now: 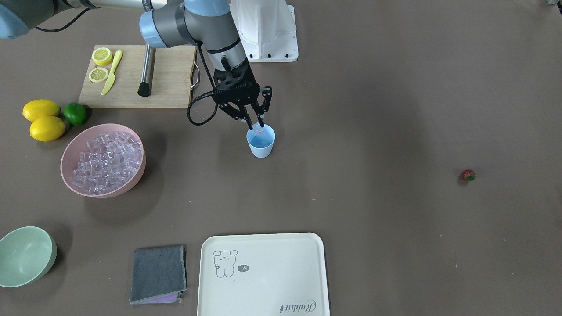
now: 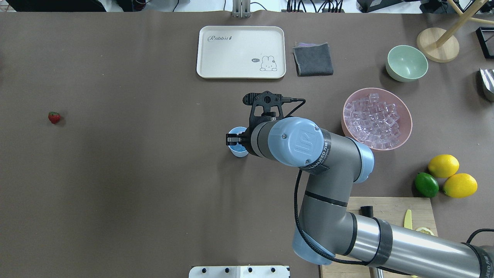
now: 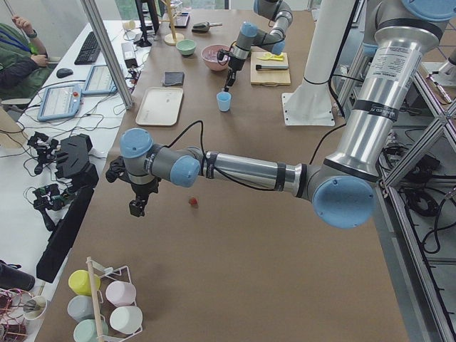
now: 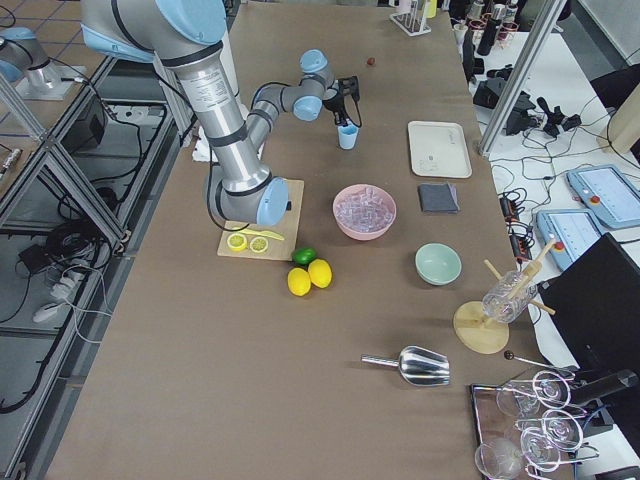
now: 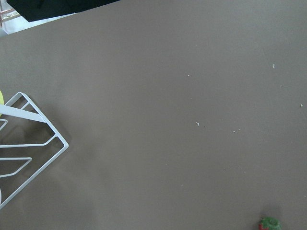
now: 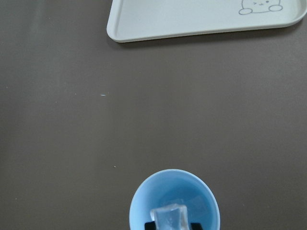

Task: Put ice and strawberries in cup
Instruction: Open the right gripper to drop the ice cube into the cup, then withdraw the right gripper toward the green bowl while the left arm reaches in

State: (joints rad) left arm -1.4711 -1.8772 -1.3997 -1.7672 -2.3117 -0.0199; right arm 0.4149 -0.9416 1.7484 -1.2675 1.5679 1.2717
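Front-facing view: my right gripper [image 1: 257,126] is clenched on one ice cube [image 1: 258,129] right above the mouth of the cup [image 1: 261,144], which stands mid-table [image 1: 373,109]. The strawberry [image 1: 468,175] lies well apart, toward the table's end on my left.

Overhead view: my own wrist [image 2: 293,143] hides the cube; only the cup's rim shows.

Left-side view: my left gripper [image 3: 137,207] hangs near the strawberry and is plainly the nearer arm. I cannot tell whether its jaws are parted.

Right wrist view: the cube sits over the cup's hollow, so I judge that letting go would drop it straight in.
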